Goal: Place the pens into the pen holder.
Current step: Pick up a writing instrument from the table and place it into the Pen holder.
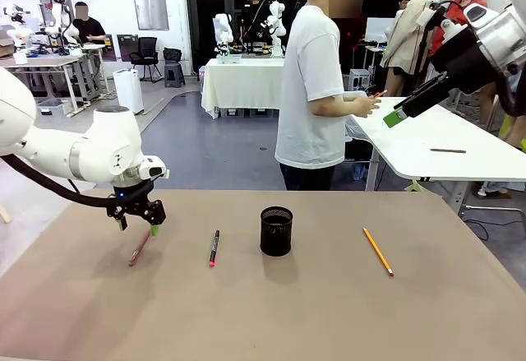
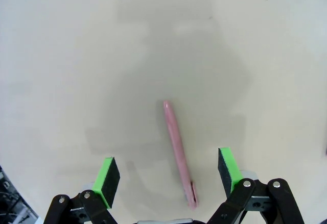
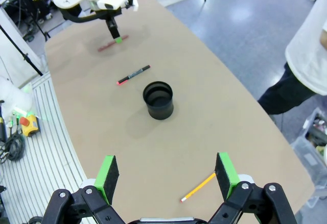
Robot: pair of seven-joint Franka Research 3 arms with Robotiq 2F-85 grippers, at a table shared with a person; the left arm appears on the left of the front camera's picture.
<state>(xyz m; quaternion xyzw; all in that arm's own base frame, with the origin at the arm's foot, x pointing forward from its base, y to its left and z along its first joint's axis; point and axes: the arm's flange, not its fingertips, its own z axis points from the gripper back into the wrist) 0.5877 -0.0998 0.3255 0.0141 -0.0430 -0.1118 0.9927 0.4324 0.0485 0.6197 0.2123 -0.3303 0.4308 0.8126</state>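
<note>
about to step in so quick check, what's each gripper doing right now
left gripper: open, holding nothing, hovering over the pinkish-red pen
right gripper: open, holding nothing, up in the air

A brown table is seen in the foreground, and a person in a white T-shirt and dark trousers is positioned just behind its far edge. A white table is set to the right. Farther off, a cloth-draped table, a black office chair and a white upright unit are placed on the grey floor.
</note>
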